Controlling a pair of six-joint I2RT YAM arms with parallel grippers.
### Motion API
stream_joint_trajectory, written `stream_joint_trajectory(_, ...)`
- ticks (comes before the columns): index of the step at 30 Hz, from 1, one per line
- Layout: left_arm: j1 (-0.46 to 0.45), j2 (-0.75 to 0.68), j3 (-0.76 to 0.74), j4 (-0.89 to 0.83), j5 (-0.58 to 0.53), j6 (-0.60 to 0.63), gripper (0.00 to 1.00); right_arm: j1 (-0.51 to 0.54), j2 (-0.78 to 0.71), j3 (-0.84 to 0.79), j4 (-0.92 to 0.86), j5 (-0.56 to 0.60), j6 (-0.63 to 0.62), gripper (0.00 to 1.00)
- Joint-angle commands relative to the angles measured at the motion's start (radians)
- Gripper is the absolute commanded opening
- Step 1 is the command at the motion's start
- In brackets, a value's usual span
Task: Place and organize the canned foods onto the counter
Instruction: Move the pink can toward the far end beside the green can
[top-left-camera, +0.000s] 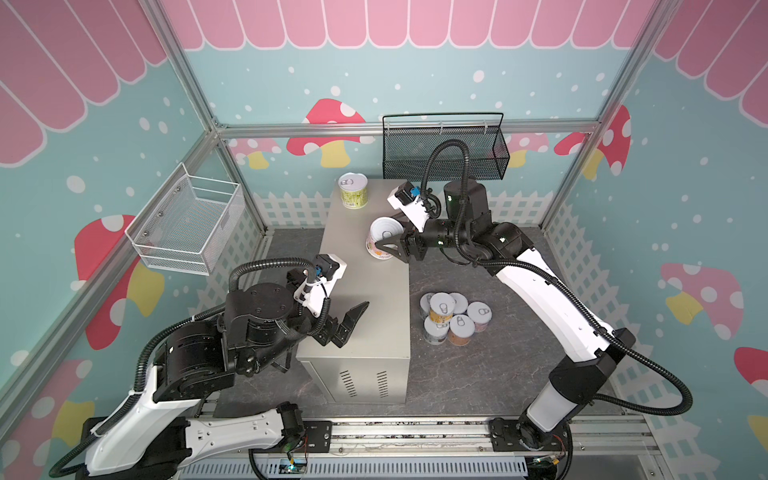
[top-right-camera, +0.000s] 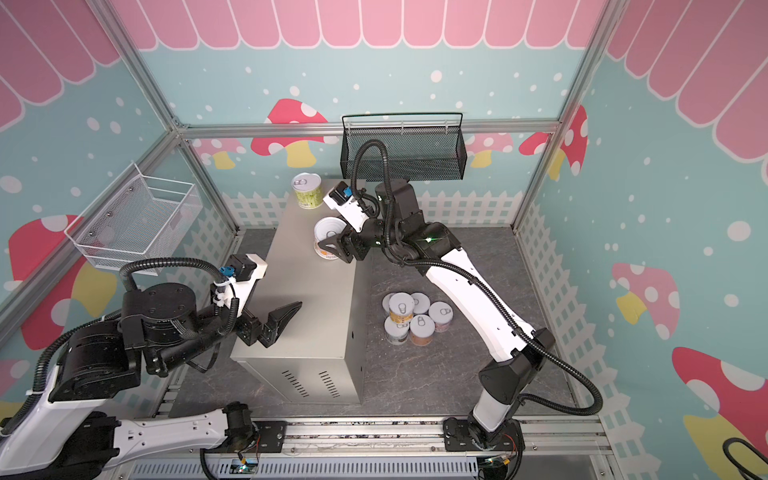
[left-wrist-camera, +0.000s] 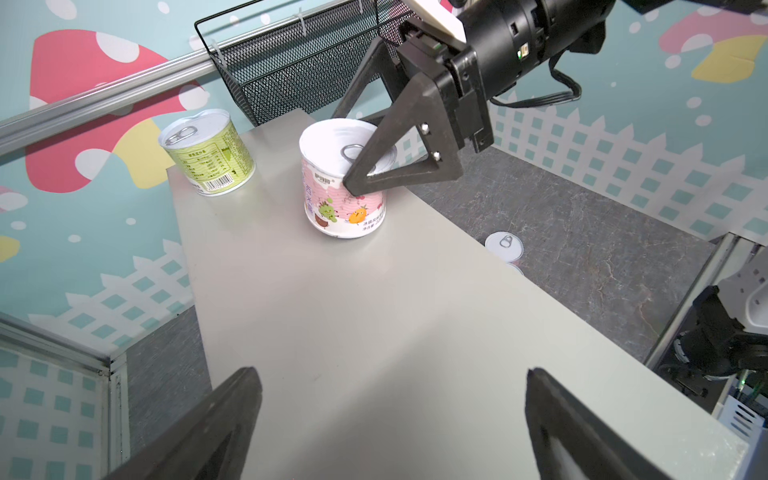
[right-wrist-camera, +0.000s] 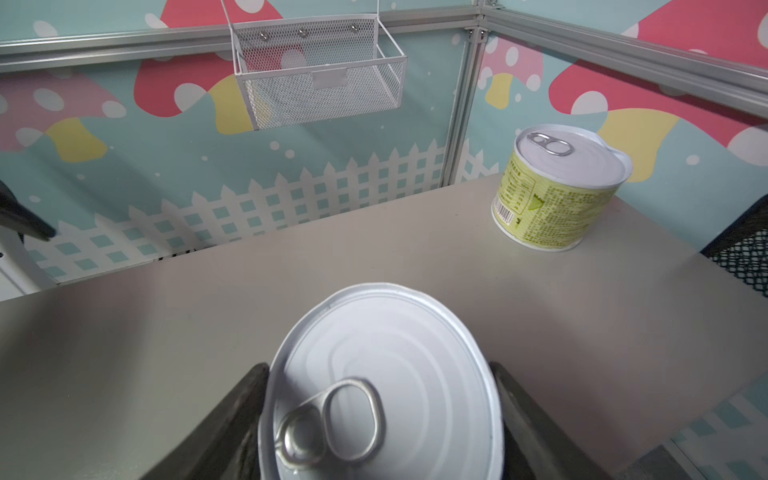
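The left gripper (top-left-camera: 353, 321) hovers over the near left part of the counter (top-left-camera: 374, 286), jaws wide apart and empty. Beside the counter's right side, six cans (top-left-camera: 453, 318) cluster on the floor (top-left-camera: 478, 374). Farther along, at the right edge, the right gripper (top-left-camera: 385, 236) clasps a slightly tilted pink can (left-wrist-camera: 345, 208) by its sides. A green can (top-left-camera: 353, 193) stands upright at the far left corner.

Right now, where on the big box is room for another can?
The counter is bare in the middle, between the pink can held by the right gripper and the open left gripper. Crowded: the far end by the green can.
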Motion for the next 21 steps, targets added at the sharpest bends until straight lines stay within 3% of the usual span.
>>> stream_joint_trajectory(1,-0.006,-0.026,-0.014,-0.012,-0.034,-0.012,0.99,0.004,0.041,0.028,-0.033,0.077,0.001,0.69)
stream_joint_trajectory(21,0.018,-0.03,-0.087,0.075,-0.072,0.047,1.0,0.003,0.148,0.081,0.029,0.292,0.006,0.67)
